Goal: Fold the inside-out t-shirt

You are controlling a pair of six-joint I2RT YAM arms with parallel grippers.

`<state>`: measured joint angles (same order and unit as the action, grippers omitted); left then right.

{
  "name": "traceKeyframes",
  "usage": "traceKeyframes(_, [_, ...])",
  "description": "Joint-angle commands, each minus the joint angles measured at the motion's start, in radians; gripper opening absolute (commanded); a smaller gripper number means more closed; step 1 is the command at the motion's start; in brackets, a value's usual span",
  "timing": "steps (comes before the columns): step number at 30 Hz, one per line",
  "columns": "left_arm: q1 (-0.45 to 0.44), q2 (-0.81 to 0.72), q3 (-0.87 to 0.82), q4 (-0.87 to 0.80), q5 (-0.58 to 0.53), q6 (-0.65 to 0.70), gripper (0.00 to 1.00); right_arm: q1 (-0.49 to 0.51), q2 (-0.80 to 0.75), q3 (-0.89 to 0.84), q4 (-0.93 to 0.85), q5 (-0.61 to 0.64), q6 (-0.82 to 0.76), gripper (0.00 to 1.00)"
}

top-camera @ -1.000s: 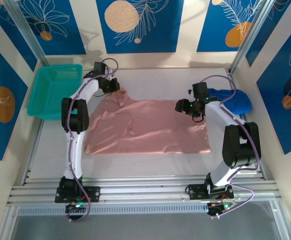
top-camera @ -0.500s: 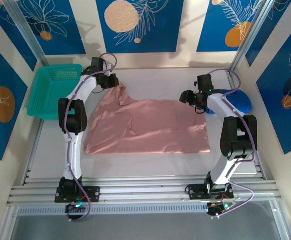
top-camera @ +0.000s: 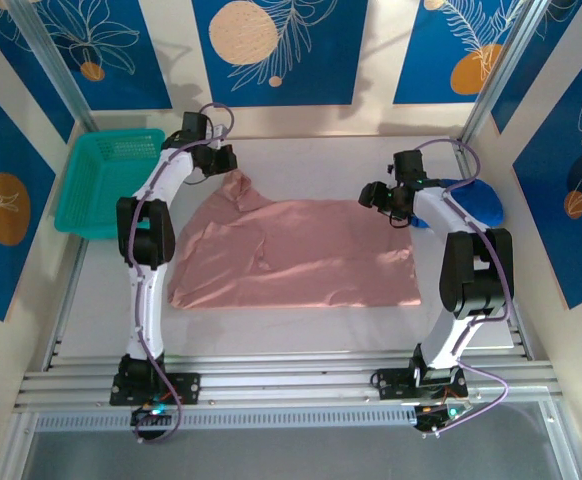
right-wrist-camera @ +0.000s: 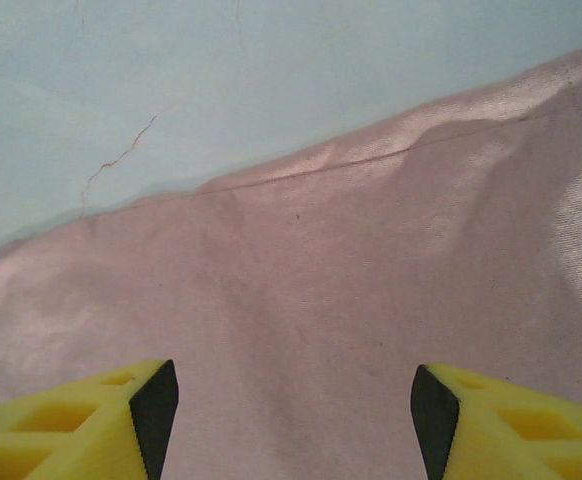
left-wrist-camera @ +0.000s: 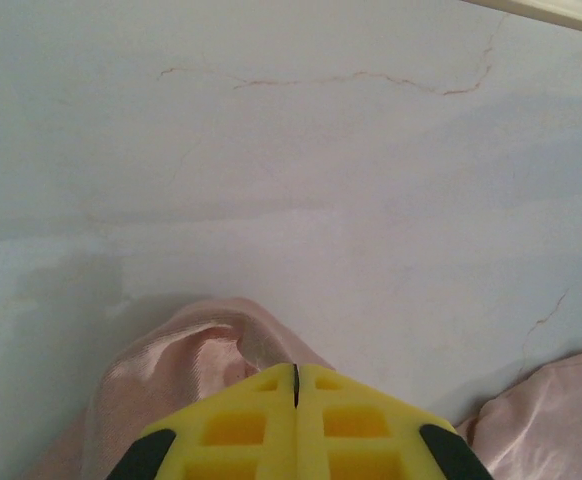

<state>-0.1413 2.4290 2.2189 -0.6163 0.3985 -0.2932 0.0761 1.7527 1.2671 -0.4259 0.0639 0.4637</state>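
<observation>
A pale counter (top-camera: 301,320), walled in by cream panels with blue leaf prints, is carrying the shirt (top-camera: 291,255), which is lying spread across the middle of the top view, mostly flat with a few low ridges. A teal basket (top-camera: 111,180) is sitting at the upper left, and a blue garment (top-camera: 476,200) is lying at the right, just beyond the shirt's upper right corner. The left jaws are pressing together on a pinch of the shirt's upper left corner, drawing it up into a small peak; in the left wrist view the pink fabric is bunching just under the closed tips. The right jaws are standing spread above the shirt's upper right area, gripping nothing. The shirt is looking thin, light and limp, with a slight sheen, so it is likely sagging and sliding wherever it is unsupported. Taking it by corners, hems or seams, one on each side, is probably giving the best control.
</observation>
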Motion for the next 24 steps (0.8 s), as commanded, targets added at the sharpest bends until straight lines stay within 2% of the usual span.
traceKeyframes(1, [0.008, 0.027, 0.041, -0.027, -0.007, 0.015, 0.0, -0.007, 0.001, -0.008, 0.005, -0.022, 0.013, 0.65])
traceKeyframes(6, [0.01, 0.01, 0.035, -0.039, -0.007, 0.006, 0.0, -0.014, 0.003, 0.003, 0.02, -0.035, 0.03, 0.65])
traceKeyframes(10, [0.008, -0.055, -0.056, 0.03, 0.006, -0.028, 0.0, -0.047, 0.037, 0.044, 0.036, -0.041, 0.103, 0.65])
traceKeyframes(16, [0.007, -0.14, -0.182, 0.091, 0.0, -0.057, 0.0, -0.069, 0.181, 0.206, -0.053, 0.085, 0.12, 0.63])
traceKeyframes(24, [0.005, -0.237, -0.345, 0.174, -0.015, -0.075, 0.0, -0.081, 0.387, 0.438, -0.214, 0.219, 0.059, 0.59])
